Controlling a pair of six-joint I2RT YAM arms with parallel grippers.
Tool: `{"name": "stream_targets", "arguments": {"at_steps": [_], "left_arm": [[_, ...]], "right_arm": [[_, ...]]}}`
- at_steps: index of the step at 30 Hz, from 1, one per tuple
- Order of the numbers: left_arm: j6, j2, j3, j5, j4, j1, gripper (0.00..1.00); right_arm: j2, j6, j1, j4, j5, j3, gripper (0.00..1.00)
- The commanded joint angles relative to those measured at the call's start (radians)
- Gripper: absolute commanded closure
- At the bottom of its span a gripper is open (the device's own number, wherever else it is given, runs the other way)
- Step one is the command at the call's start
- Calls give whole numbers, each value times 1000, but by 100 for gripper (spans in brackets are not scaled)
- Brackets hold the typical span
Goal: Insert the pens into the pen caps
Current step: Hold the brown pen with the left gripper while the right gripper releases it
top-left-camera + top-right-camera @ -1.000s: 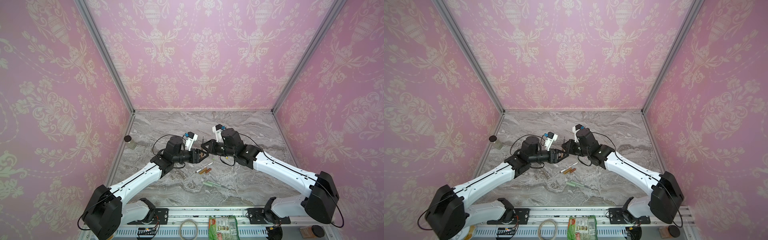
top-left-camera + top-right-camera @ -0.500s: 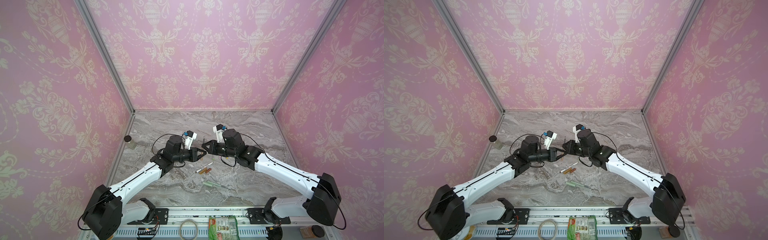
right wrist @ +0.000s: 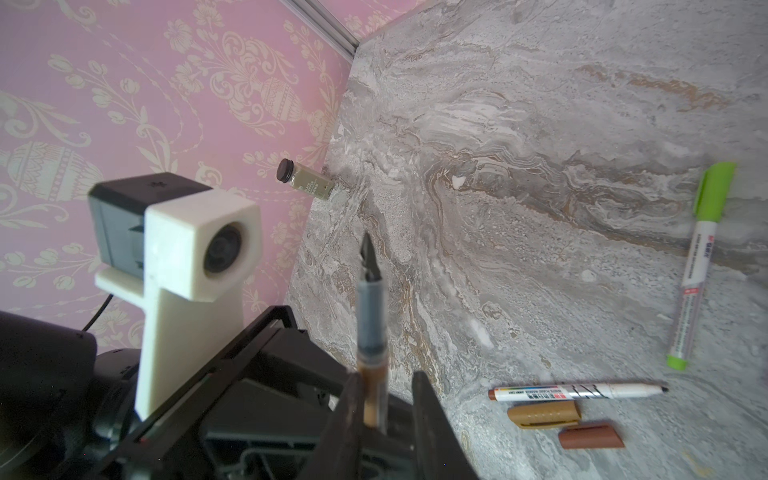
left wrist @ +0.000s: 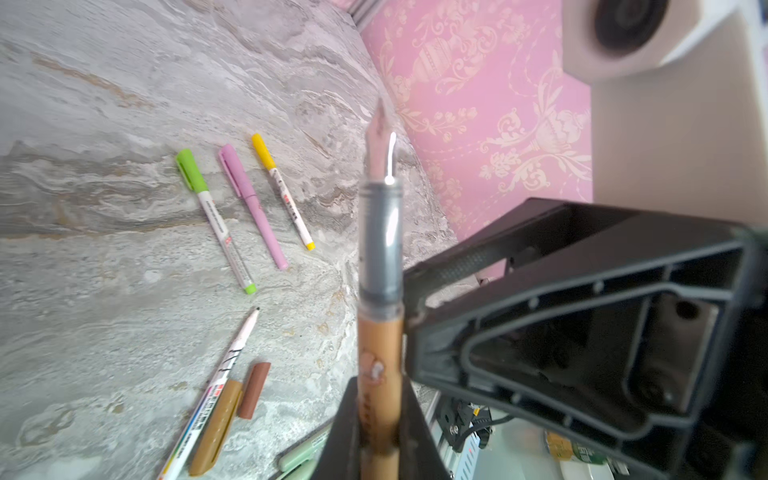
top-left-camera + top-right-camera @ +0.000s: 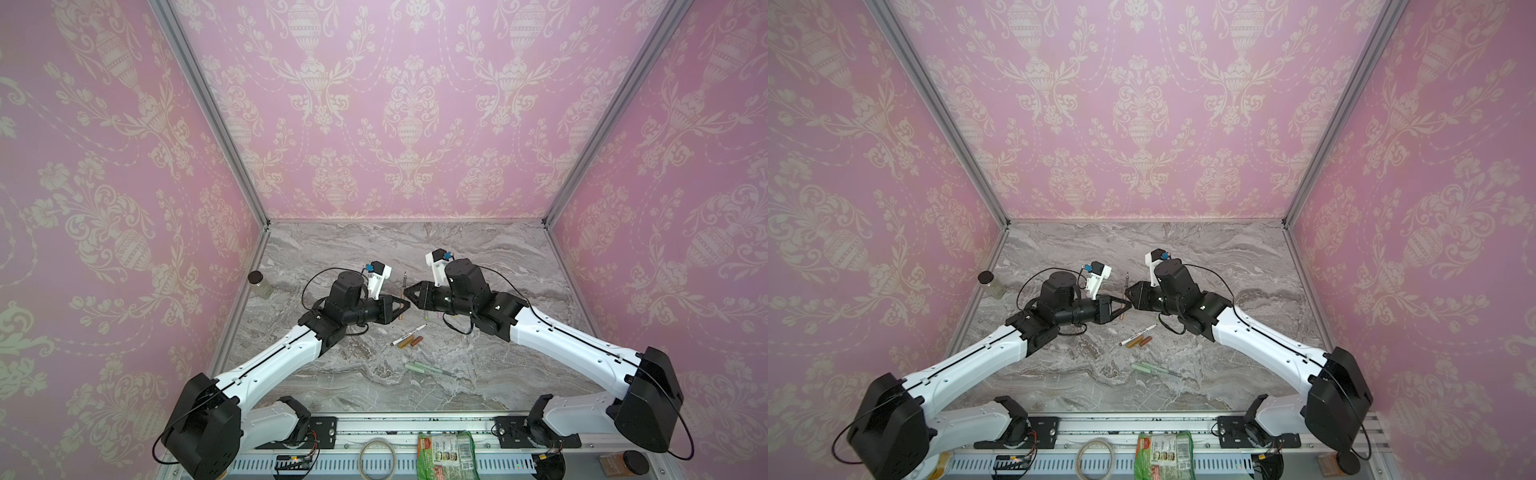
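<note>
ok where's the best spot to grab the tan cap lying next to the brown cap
Pinch the tan cap across its narrow width, straight down from above: it lies flat. Probably best at the end sticking out past the brown cap, where that side is free. The white pen runs close along the other side, so room there is tight.
</note>
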Motion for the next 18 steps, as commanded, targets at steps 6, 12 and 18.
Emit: {"name": "stream_targets", "arguments": {"at_steps": [6,12,18], "left_arm": [[64,-116,-39,-218,-198,68,100],[59,-217,-86,-355,-283,86,100],[50,-282,-117,-377,-290,88,100]], "right_arm": [[-53,-250,-5,-208,-13,17,57],[4,-526,5,-374,-46,49,50],[144,-592,5,-412,-32,73,37]]}}
